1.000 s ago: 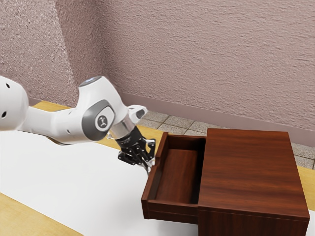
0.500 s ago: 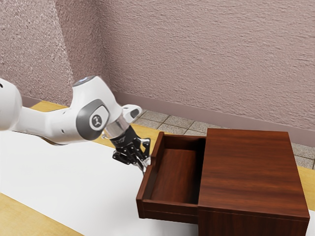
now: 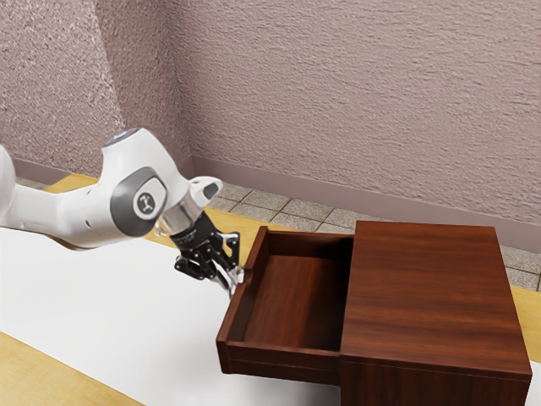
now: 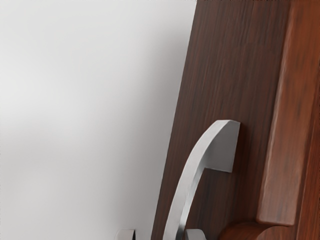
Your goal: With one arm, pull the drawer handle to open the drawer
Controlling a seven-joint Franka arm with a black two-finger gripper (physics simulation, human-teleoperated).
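Note:
A dark wooden cabinet (image 3: 433, 292) stands on the white table (image 3: 110, 326), and its drawer (image 3: 283, 309) is pulled well out toward the exterior view's left. The drawer's inside shows and holds nothing. My black gripper (image 3: 230, 277) sits at the drawer's front face, open around the drawer handle, which the hand largely hides in the exterior view. In the wrist view the curved silver handle (image 4: 200, 172) arches off the dark drawer front (image 4: 220, 90), right under my hand.
White tabletop stretches to the exterior view's left of the drawer, with a wooden table edge (image 3: 42, 372) in front. A textured wall (image 3: 338, 93) and tiled floor (image 3: 296, 211) lie behind. My white arm (image 3: 93, 211) reaches in from the left.
The drawer has slid further out toward the exterior view's left, and my gripper has moved the same way with the handle in it.

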